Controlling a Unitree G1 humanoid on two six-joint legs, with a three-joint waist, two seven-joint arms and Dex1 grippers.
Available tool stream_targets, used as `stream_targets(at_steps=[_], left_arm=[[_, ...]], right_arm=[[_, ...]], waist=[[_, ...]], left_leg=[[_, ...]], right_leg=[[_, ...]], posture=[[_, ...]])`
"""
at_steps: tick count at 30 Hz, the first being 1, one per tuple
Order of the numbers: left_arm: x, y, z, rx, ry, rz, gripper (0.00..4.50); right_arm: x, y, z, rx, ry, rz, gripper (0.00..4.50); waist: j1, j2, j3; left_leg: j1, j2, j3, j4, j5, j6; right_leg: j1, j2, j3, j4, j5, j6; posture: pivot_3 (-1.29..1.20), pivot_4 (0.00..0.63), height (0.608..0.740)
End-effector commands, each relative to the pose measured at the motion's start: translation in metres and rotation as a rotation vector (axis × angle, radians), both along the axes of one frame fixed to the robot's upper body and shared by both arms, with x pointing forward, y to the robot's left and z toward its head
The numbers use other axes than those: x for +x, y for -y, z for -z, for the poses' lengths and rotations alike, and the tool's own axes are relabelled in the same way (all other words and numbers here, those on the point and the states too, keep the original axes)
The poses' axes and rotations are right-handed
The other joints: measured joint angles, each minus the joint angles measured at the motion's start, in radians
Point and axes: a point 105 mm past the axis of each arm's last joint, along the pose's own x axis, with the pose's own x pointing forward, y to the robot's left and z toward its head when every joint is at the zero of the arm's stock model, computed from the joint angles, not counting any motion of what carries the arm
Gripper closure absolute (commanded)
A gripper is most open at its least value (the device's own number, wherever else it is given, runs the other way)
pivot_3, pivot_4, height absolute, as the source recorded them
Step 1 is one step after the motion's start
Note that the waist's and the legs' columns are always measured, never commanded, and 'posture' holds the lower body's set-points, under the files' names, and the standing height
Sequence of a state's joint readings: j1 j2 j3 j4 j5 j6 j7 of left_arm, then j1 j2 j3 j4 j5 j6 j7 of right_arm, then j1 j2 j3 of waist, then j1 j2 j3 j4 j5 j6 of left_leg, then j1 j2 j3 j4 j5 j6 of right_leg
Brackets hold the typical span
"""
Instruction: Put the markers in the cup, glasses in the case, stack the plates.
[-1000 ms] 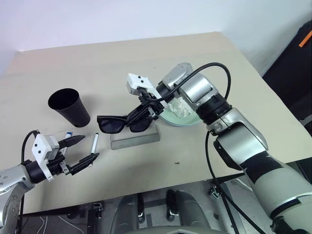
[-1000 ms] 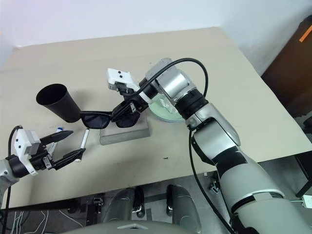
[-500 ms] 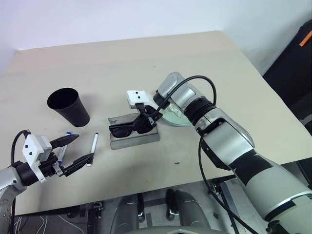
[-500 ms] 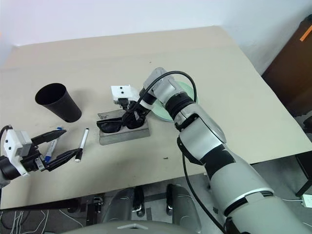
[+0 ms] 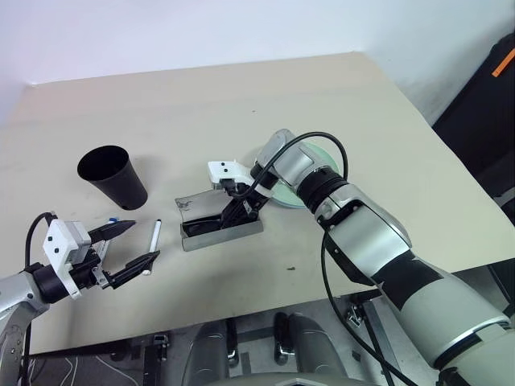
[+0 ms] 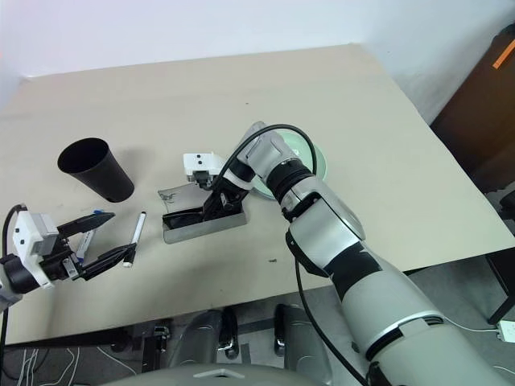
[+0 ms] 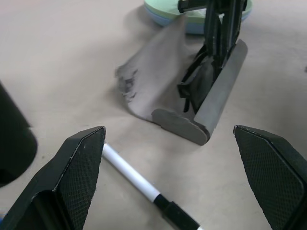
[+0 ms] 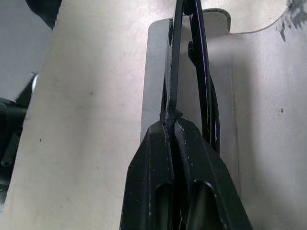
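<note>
Left eye view puts your left gripper [image 5: 129,245] nearest you, at the lower left over the beige table [image 5: 338,104], its two black fingers spread wide apart and holding nothing. Just beyond its fingertips lie the two markers: the black-capped marker [image 5: 153,236] on the table beside the lower finger, and the blue-capped marker [image 5: 105,238] partly hidden behind the upper finger.

Farther out, near the middle of the table, sits the grey case [image 5: 221,228], its opaque lid [image 5: 195,204] swung open towards the cup side. Your right gripper [image 5: 234,217] reaches down into the case with its fingers pinched together on the black glasses [image 8: 192,57]. In the right wrist view, the fingertips clamp the thin frame, and the glasses stand on edge over the grey floor of the case. The left wrist view shows the dark frame inside the open case, against its long wall.

To the left and beyond the markers stands the black cup [image 5: 113,176], upright, mouth open, well apart from the case.

Just behind the case and your right wrist lie the plates [image 5: 298,195], the mint green one on the light blue one.
</note>
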State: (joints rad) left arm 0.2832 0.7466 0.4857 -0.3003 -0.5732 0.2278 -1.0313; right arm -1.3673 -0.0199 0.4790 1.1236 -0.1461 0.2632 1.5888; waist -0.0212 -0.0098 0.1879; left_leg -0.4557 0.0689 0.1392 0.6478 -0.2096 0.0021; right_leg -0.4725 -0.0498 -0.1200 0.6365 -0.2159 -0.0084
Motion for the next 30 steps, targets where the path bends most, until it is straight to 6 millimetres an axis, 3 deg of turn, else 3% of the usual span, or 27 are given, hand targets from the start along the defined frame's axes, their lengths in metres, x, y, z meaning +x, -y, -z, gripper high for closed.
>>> stream_targets(at_steps=[1, 2, 10, 14, 25, 30], left_arm=[[0.002, 0.001, -0.007, 0.025, 0.034, 0.013, 0.00], [0.002, 0.002, -0.007, 0.024, 0.035, 0.014, 0.00], [0.005, 0.005, -0.002, 0.023, 0.036, 0.020, 0.00], [0.005, 0.006, -0.001, 0.020, 0.039, 0.022, 0.00], [0.005, 0.002, 0.003, 0.023, 0.033, 0.022, 0.00], [0.009, 0.000, 0.003, 0.030, 0.035, 0.026, 0.00]], right_arm=[[-0.001, 0.000, 0.006, -0.013, -0.016, 0.010, 3.92], [-0.001, 0.000, 0.005, -0.010, -0.014, 0.012, 3.77], [0.007, -0.004, -0.006, 0.038, 0.006, 0.072, 1.12], [0.011, -0.007, -0.023, 0.095, -0.011, 0.118, 0.07], [0.017, -0.012, -0.044, 0.226, -0.077, 0.234, 0.07], [0.009, -0.018, -0.032, 0.195, -0.145, 0.239, 0.07]], waist=[[0.000, 0.000, 0.000], [0.000, 0.000, 0.000], [0.000, 0.000, 0.000], [0.000, 0.000, 0.000], [0.000, 0.000, 0.000], [0.000, 0.000, 0.000]], left_leg=[[0.000, 0.000, 0.000, 0.000, 0.000, 0.000], [0.000, 0.000, 0.000, 0.000, 0.000, 0.000], [0.000, 0.000, 0.000, 0.001, 0.000, -0.001], [0.000, 0.000, 0.000, 0.002, 0.001, -0.001], [0.002, 0.000, 0.000, 0.004, 0.001, -0.002], [0.002, 0.000, 0.000, 0.004, 0.001, -0.001]], right_leg=[[0.000, 0.000, 0.000, 0.000, 0.000, 0.000], [0.000, 0.000, 0.000, 0.001, 0.000, 0.000], [-0.001, 0.000, 0.000, 0.003, 0.000, 0.000], [-0.001, 0.000, 0.000, 0.005, 0.000, 0.000], [-0.001, -0.001, 0.001, 0.010, -0.001, -0.001], [-0.002, -0.001, 0.001, 0.010, -0.001, -0.001]], posture=[[0.00, 0.150, 0.740], [0.00, 0.150, 0.740], [0.00, 0.150, 0.740], [0.00, 0.150, 0.740], [0.00, 0.150, 0.740], [0.00, 0.150, 0.740]])
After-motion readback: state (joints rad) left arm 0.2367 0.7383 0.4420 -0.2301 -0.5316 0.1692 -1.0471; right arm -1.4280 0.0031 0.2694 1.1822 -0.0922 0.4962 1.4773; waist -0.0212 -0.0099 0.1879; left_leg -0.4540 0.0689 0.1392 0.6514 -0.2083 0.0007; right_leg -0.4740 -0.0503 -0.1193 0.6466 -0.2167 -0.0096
